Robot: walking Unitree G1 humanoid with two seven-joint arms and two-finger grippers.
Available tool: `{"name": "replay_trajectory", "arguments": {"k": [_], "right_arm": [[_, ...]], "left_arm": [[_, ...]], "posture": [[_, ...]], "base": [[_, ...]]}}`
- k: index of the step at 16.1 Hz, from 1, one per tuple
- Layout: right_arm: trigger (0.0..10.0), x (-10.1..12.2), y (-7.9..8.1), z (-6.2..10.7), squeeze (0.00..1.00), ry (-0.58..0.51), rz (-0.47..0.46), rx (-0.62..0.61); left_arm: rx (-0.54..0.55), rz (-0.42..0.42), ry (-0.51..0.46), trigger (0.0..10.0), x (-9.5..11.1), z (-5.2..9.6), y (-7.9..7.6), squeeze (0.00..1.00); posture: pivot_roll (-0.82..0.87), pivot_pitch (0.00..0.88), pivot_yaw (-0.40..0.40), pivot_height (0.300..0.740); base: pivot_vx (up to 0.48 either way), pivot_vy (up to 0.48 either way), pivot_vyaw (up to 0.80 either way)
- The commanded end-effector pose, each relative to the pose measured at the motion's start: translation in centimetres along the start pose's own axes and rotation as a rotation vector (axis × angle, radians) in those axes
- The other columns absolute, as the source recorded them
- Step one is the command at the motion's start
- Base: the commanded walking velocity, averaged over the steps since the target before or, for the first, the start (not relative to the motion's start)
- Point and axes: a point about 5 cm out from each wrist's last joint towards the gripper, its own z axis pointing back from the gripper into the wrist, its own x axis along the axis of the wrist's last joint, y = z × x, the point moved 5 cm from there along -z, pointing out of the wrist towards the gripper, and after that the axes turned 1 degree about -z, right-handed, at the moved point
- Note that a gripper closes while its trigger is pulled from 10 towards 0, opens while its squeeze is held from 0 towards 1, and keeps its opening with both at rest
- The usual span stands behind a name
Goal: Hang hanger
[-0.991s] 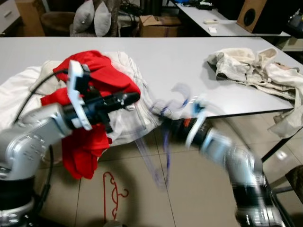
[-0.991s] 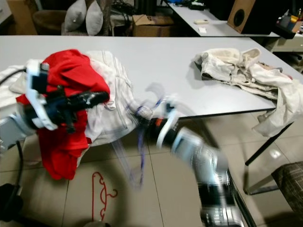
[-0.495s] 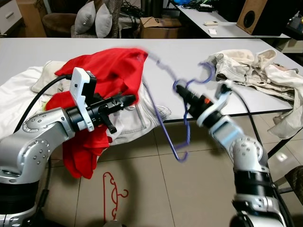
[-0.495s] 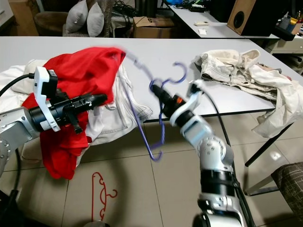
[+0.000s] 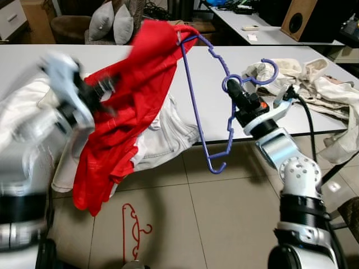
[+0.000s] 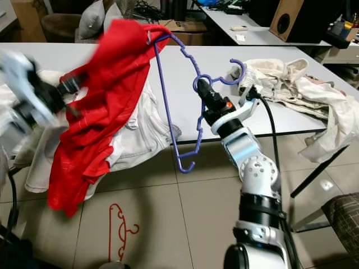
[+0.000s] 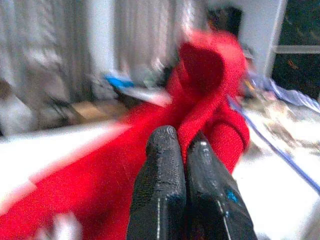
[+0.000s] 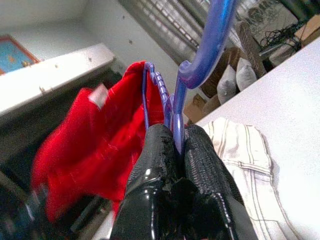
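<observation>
A blue plastic hanger [image 5: 208, 106] hangs upright above the table's front edge, its neck clamped in my right gripper [image 5: 234, 96], which is shut on it. The hanger's upper arm reaches into a red garment [image 5: 130, 95] raised over the table's left side. My left gripper [image 5: 100, 88], blurred, is shut on a fold of that red cloth. In the left wrist view the black fingers [image 7: 165, 170] pinch red fabric [image 7: 210, 90]. In the right wrist view the fingers [image 8: 160, 165] grip the blue hanger [image 8: 202, 60] beside the red garment [image 8: 100, 150].
A white striped garment [image 5: 162, 137] lies on the grey table [image 5: 196, 73] under the red one. A cream jacket [image 5: 305, 84] is heaped at the table's right end. A red hanger [image 5: 134, 224] lies on the tiled floor. Boxes and cushions stand behind.
My right gripper has lifted the blue hanger up and rightwards to upright. My left arm has swung sideways fast, with the red garment on the hanger's upper end.
</observation>
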Motion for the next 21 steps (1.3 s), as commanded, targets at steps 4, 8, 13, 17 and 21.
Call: {"name": "replay_trajectory", "arguments": {"k": [4, 8, 13, 17, 21], "right_arm": [[10.0, -0.9, -1.4, 1.0, 0.0, 0.044, 0.049, -0.09], [10.0, -3.9, -1.8, 2.0, 0.0, 0.222, 0.172, -0.122], [10.0, -5.4, -1.2, 4.0, 0.0, 0.335, 0.224, -0.086], [10.0, -5.6, 0.6, 4.3, 0.0, 0.33, 0.172, -0.002], [10.0, -5.6, 1.2, 5.0, 0.0, 0.338, 0.123, 0.031]], "left_arm": [[0.091, -0.109, -0.062, 0.0, 3.2, -0.9, 2.6, 0.0], [0.071, -0.086, -0.095, 0.0, 3.2, -1.8, 1.9, 0.0], [-0.086, -0.064, -0.051, 0.0, 1.0, -3.0, -2.3, 0.0], [-0.154, -0.071, -0.036, 0.0, 0.3, -2.9, -4.1, 0.0], [-0.096, -0.033, -0.072, 0.0, 1.4, -2.9, -2.9, 0.0]], "posture": [[0.06, 0.0, -0.052, 0.74], [0.05, 0.0, -0.047, 0.74], [0.03, 0.0, -0.036, 0.74], [0.03, 0.0, -0.043, 0.74], [0.03, 0.0, -0.045, 0.74]], "base": [[0.0, 0.0, 0.0], [0.0, 0.0, 0.0], [0.0, 0.0, 0.0], [0.0, 0.0, 0.0], [0.0, 0.0, 0.0]]}}
